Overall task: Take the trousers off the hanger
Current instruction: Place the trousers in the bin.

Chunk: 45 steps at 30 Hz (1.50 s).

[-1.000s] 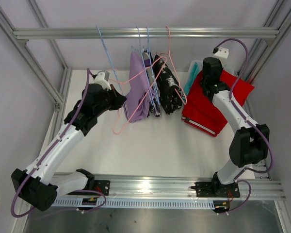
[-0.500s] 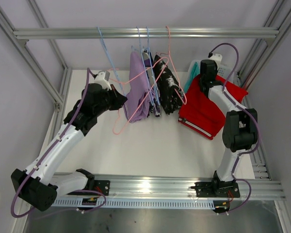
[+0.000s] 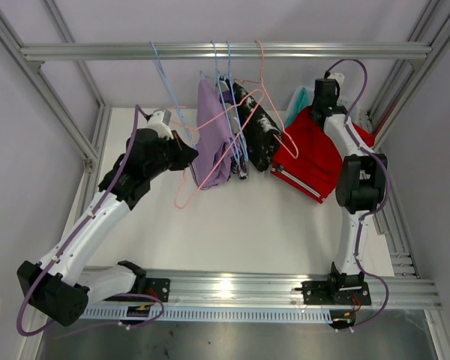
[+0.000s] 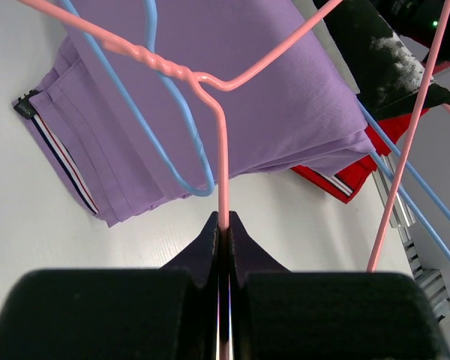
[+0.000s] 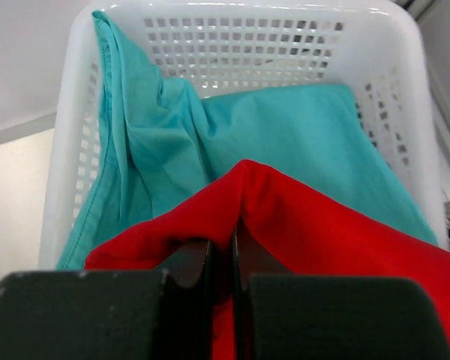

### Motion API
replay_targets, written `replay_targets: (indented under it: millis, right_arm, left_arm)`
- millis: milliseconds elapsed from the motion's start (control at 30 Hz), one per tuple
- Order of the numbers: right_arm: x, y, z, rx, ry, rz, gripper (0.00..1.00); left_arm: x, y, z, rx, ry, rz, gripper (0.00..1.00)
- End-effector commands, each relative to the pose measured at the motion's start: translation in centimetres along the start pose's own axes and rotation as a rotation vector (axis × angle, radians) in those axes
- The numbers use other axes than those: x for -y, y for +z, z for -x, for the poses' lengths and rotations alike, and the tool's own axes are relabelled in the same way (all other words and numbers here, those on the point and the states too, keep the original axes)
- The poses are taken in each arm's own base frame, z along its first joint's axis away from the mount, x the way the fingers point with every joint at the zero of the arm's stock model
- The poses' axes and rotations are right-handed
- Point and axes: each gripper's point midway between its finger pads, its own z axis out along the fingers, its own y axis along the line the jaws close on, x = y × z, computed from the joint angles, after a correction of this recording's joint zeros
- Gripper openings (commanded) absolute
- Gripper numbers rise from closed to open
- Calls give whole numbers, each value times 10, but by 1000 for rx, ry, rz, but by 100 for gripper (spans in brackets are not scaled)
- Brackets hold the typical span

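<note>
My left gripper (image 3: 187, 155) is shut on the wire of a pink hanger (image 4: 222, 150), with nothing hanging on the wire in that view. Beyond it hang the lilac trousers (image 4: 232, 105) and the black trousers with white blotches (image 4: 375, 52), both on hangers under the rail (image 3: 225, 50). My right gripper (image 5: 225, 247) is shut on a fold of the red trousers (image 5: 322, 232), which it holds over the white basket (image 5: 232, 15). The teal trousers (image 5: 300, 142) lie inside the basket. From above, the red trousers (image 3: 315, 154) trail from the basket down to the table.
Blue hangers (image 3: 165, 82) and another pink hanger (image 3: 274, 112) hang from the rail. Frame posts stand at both back corners. The right arm (image 3: 360, 180) is stretched along the right side. A metal rail (image 3: 225, 289) runs along the near edge.
The right arm has swung back and left, carrying the red trousers up to the basket. The black trousers and pink hanger shifted slightly right. The left arm has stayed put.
</note>
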Motion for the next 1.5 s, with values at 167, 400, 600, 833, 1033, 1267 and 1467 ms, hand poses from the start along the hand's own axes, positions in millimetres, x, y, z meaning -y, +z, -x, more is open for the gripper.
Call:
replay_targets:
  millis: [167, 400, 600, 833, 1033, 1267, 1467]
  right_arm:
    - [-13, 34, 54, 119, 104, 96, 0]
    - [-17, 50, 64, 157, 93, 101, 0]
    - [-10, 59, 85, 222, 100, 90, 0]
    - [-7, 63, 109, 304, 121, 122, 0]
    - [-15, 62, 128, 374, 133, 170, 0]
    - [-27, 67, 123, 379, 122, 232, 34]
    - [-31, 68, 118, 360, 124, 247, 81]
  left_arm:
    - [22, -6, 18, 40, 27, -74, 0]
    - [23, -3, 17, 27, 26, -81, 0]
    - [24, -1, 14, 14, 26, -88, 0]
    - [24, -1, 14, 12, 31, -89, 0]
    - [23, 0, 13, 8, 32, -87, 0]
    - [23, 2, 11, 2, 34, -89, 0]
    - [26, 1, 12, -2, 32, -101, 0]
